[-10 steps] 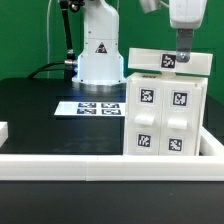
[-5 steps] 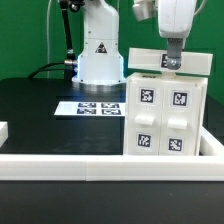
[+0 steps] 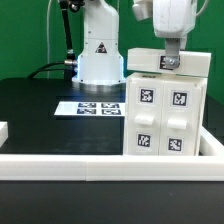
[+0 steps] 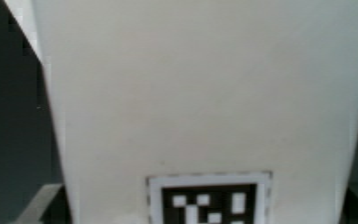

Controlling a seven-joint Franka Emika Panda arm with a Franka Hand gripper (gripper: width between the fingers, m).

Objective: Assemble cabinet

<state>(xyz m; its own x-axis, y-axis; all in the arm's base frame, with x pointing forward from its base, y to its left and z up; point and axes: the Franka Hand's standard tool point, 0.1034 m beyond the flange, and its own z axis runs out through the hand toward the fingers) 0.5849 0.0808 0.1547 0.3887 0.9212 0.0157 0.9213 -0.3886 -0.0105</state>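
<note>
The cabinet body (image 3: 163, 120), a white box with tagged panels on its face, stands upright at the exterior view's right. A white tagged top panel (image 3: 145, 60) lies across its top. My gripper (image 3: 170, 58) hangs straight down over this panel, fingertips at the panel's tag (image 3: 170, 63). In the wrist view the panel (image 4: 202, 100) fills the picture and its tag (image 4: 208, 205) lies between the jaws. A grey finger (image 4: 44, 203) shows just beside the panel's edge. The jaws stand spread, one on either side of the panel.
The marker board (image 3: 88, 107) lies flat on the black table, in front of the white robot base (image 3: 98, 55). A white rail (image 3: 100, 160) runs along the table's front edge. A small white piece (image 3: 3, 130) sits at the exterior view's far left.
My gripper has moved toward the exterior view's left along the top panel, until it is over the panel's tag. The panel has shifted slightly; the cabinet body has not moved.
</note>
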